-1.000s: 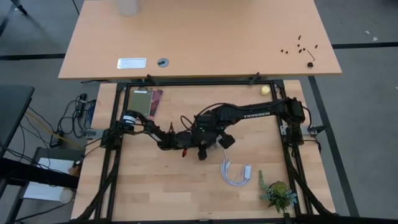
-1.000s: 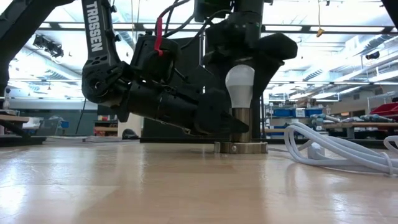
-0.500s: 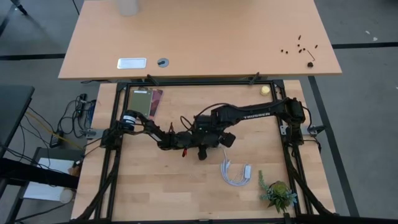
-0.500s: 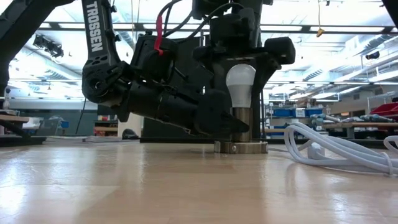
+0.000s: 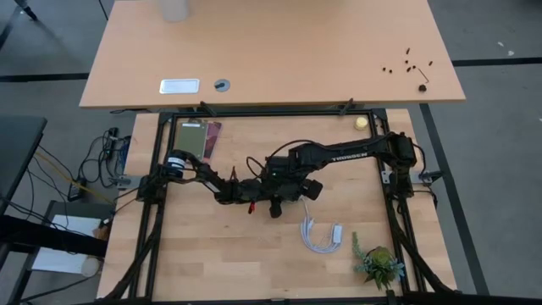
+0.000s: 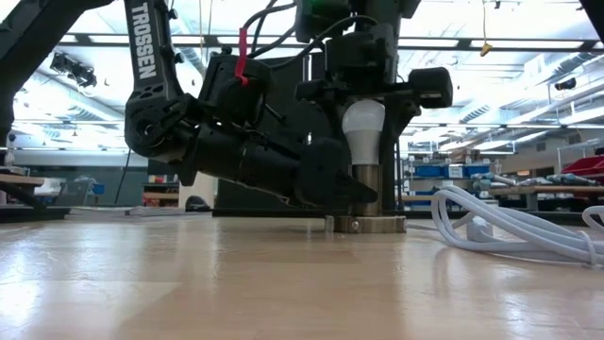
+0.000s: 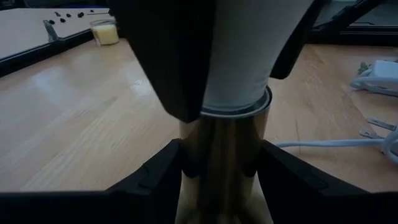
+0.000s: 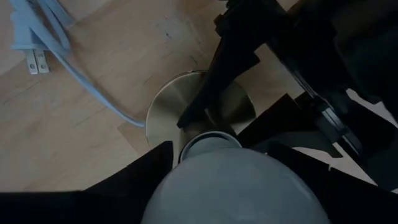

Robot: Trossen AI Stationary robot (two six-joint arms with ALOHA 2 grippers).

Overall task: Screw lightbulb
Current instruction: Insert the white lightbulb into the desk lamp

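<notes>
The frosted-white lightbulb (image 6: 363, 127) stands upright with its base in the brass socket stem (image 7: 224, 149). The stem rises from a round metal disc (image 6: 365, 224) that lies flat on the wooden table. My left gripper (image 6: 344, 189) reaches in level, low over the table, and is shut on the stem. My right gripper (image 6: 366, 99) hangs straight down over the bulb, and its fingers close on the bulb's sides. In the high view both grippers meet at the table's middle (image 5: 284, 193), and the bulb is hidden under them. My left gripper pinches the brass stem (image 7: 219, 163) between its two fingers, just below the bulb's neck. It comes in level from the table's left, with the fingers across the upright stem. The disc stays flat on the table. My right gripper takes the bulb's rounded sides (image 8: 186, 180) between its two fingers (image 6: 406, 94). It comes from above, pointing down. The bulb stands upright in the socket.
A coiled white cable with plug (image 5: 320, 237) lies right of the socket, toward the near edge, and one strand runs to the disc (image 8: 93, 87). A small plant (image 5: 378, 264) stands near the front right. A yellow piece (image 5: 362, 123) sits at the far right.
My right gripper has rolled about its upright axis above the bulb, and its fingers have drawn in from wide open onto the bulb's sides. The bulb, the socket and my left gripper have kept still.
</notes>
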